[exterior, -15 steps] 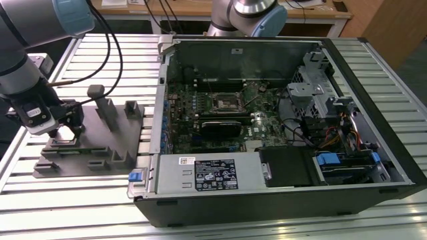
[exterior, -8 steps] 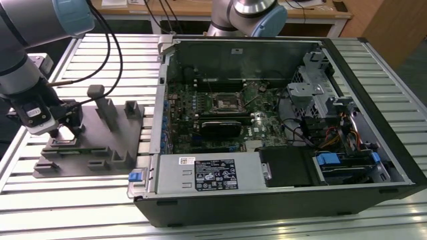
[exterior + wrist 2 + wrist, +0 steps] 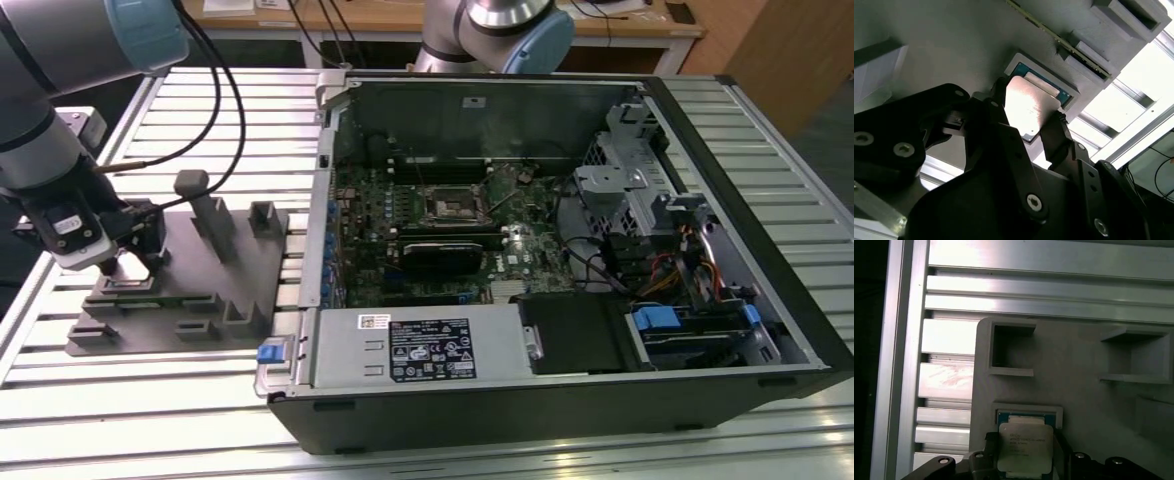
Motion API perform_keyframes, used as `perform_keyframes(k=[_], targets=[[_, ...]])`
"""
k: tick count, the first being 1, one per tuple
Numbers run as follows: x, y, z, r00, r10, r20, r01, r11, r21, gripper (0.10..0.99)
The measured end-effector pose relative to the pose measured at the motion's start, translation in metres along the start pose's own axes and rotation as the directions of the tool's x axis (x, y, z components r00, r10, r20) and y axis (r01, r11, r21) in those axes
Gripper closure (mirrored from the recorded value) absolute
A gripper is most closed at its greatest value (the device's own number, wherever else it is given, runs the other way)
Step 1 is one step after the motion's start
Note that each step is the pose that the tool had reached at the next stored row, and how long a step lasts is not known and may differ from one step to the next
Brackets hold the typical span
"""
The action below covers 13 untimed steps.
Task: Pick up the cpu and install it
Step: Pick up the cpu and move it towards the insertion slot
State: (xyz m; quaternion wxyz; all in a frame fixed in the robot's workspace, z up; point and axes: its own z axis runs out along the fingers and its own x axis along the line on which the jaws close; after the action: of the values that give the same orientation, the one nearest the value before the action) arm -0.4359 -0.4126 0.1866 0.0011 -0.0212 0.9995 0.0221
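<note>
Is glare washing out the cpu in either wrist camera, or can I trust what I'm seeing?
In the second wrist view, glare bleaches the top of the cpu and the claw is a dark, soft silhouette; in the first wrist view the cpu is evenly lit, only the table slats glare; the exterior view is evenly lit.

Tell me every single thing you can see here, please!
cpu: one, silvery, in a pocket of the tray
tray: one, grey, on the table, exterior view's left
computer case: one, black, open, exterior view's right
motherboard: one, dark green, inside the case
socket: one, dark with metal border, on the motherboard
table: one, silver slats, under everything
cables: a few, black, beside the arm
arm: one, grey with blue caps, above the tray
pincer: one, black, down at the cpu
</note>
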Motion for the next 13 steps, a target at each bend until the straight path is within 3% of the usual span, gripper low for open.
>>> perform_keyframes(k=[4,13], targets=[[0.0001,0.0002,-0.0045,1.0000,0.000,-0.0004,0.000,1.0000,0.000,0.561],[0.0001,0.0002,-0.0041,1.0000,0.000,-0.0007,0.000,1.0000,0.000,0.561]])
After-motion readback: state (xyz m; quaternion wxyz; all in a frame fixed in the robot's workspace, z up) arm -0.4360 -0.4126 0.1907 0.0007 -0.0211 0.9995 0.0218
